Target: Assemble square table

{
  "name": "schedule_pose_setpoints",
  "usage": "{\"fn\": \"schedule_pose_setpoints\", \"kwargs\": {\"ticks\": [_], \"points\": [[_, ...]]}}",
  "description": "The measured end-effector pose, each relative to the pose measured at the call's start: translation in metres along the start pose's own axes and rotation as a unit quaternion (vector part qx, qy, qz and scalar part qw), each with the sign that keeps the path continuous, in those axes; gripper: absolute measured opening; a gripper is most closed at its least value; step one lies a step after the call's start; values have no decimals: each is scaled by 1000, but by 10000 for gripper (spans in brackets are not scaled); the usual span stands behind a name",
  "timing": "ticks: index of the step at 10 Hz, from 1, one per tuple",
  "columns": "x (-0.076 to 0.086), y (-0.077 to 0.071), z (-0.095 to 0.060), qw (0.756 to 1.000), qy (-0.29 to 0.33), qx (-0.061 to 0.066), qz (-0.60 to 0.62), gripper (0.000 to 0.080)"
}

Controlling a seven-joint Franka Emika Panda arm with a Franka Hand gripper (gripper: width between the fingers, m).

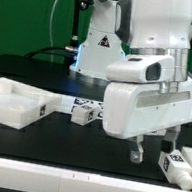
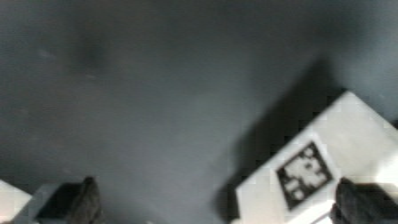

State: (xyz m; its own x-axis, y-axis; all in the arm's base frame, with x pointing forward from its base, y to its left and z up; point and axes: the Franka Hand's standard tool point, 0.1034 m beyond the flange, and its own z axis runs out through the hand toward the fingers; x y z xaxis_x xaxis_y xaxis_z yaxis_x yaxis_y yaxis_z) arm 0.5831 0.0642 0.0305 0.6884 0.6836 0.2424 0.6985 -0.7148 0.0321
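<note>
Black worktop (image 1: 35, 145) fills most of both views, mostly bare. Top (image 1: 9, 116) sits rim-up at the exterior view's left, well apart from me, no legs fitted that I can see. My gripper (image 1: 149, 156) hangs low over the worktop at the exterior view's right, jaws spread wide, nothing between them. Wrist view agrees: gripper (image 2: 217, 205) with dark fingertips (image 2: 71, 203) at the frame edge and only bare worktop and a leg's tagged end in the gap. Target looks like the leg (image 1: 181, 165) lying on its side just beside me, to the exterior view's right of the gripper, not touching. In the wrist view the same leg (image 2: 320, 160) shows tag-up, close to one fingertip and off the gap's centre. Its long axis runs diagonal to the line between my fingertips, not square to it. Another leg (image 1: 85, 112) lies between top and me, further off. Judgement: step is reaching for a leg, task barely begun. Coming move turns on this: the leg is off toward the exterior view's right, so I need a short sideways shift plus a wrist turn so the jaws straddle its short width. Only one arm, so no choice there. Risk: nudging the leg with the near finger on the way down.
</note>
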Motion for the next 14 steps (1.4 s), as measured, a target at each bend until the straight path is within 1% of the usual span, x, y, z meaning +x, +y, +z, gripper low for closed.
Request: {"fn": "schedule_pose_setpoints", "kwargs": {"ticks": [2, 3, 4, 5, 6, 7, 8, 9, 12, 14], "points": [[-16, 15, 2, 1000, -4, -4, -16, 649], [-20, 21, 0, 1000, -6, -4, -18, 649], [-15, 17, -4, 1000, -10, 1, -6, 649], [-3, 8, -14, 1000, -25, 16, 5, 649], [8, 7, -23, 999, -35, 26, 10, 649], [17, 5, -23, 999, -33, 26, 20, 649], [21, -4, -18, 999, -33, 29, 23, 649], [27, -10, -12, 999, -26, 26, 22, 649], [26, -11, 4, 999, -26, 32, 25, 649], [22, -9, 10, 999, -28, 35, 25, 649]]}}
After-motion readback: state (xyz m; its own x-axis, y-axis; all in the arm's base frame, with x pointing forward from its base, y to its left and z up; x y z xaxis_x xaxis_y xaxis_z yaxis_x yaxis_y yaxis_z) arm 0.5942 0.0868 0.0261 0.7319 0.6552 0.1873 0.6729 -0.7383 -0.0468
